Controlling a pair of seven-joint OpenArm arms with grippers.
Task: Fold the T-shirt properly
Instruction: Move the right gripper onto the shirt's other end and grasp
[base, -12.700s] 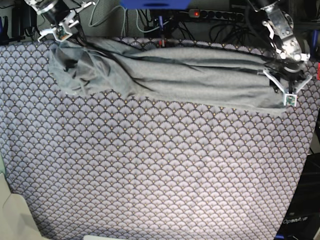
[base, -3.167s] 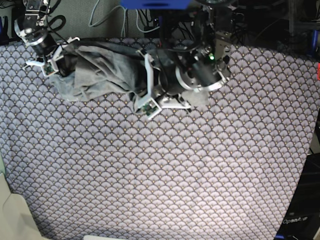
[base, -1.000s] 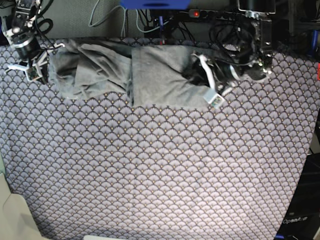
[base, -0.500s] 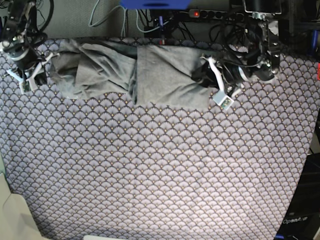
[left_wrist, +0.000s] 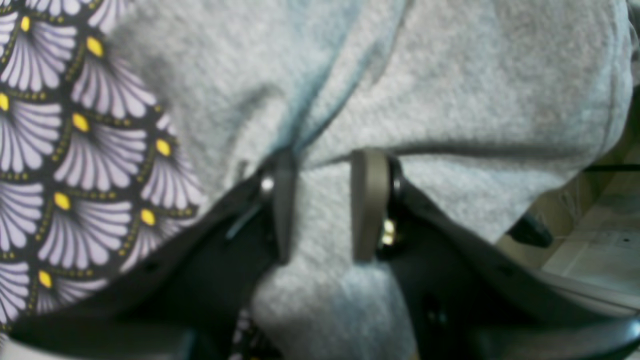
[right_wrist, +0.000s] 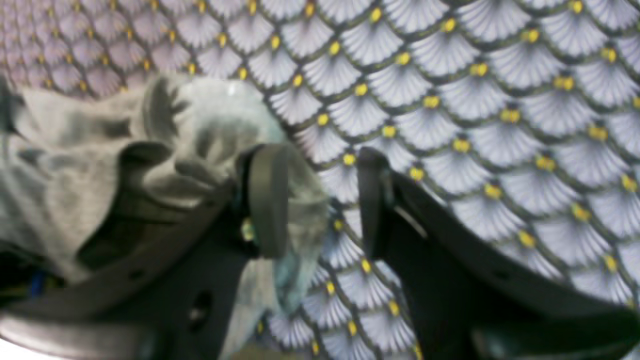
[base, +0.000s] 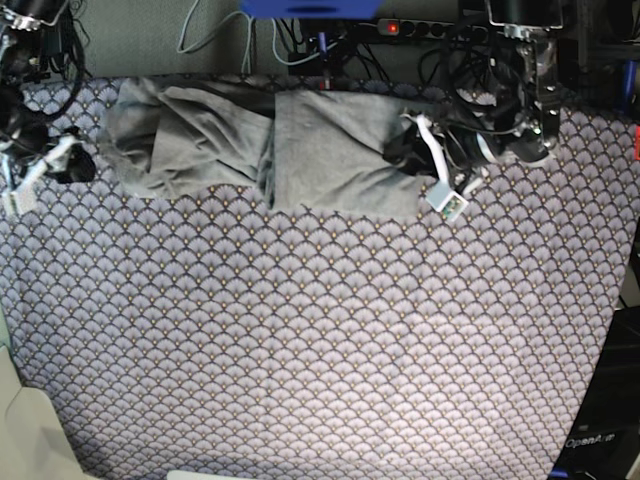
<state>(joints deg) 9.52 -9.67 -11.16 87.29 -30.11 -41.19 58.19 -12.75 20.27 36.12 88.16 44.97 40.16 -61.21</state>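
The light grey T-shirt (base: 270, 145) lies bunched and folded along the far side of the purple scallop tablecloth (base: 320, 330). Its right half is a flat folded panel and its left half is rumpled. My left gripper (base: 432, 170) is at the shirt's right edge. In the left wrist view the gripper (left_wrist: 325, 205) has grey fabric (left_wrist: 450, 90) filling the gap between its fingers. My right gripper (base: 40, 165) is off the shirt's left end, over bare cloth. In the right wrist view it (right_wrist: 320, 200) is open and empty, with the shirt's edge (right_wrist: 75, 130) beside its left finger.
Cables and a power strip (base: 420, 30) run behind the table's far edge, with a blue object (base: 310, 8) at top centre. The table's right edge (base: 610, 330) drops to dark floor. A beige object (base: 25, 440) sits at the lower left corner.
My right gripper has moved left and toward the front, away from the shirt's left end. My left gripper and the folded right panel shifted slightly right, then stayed.
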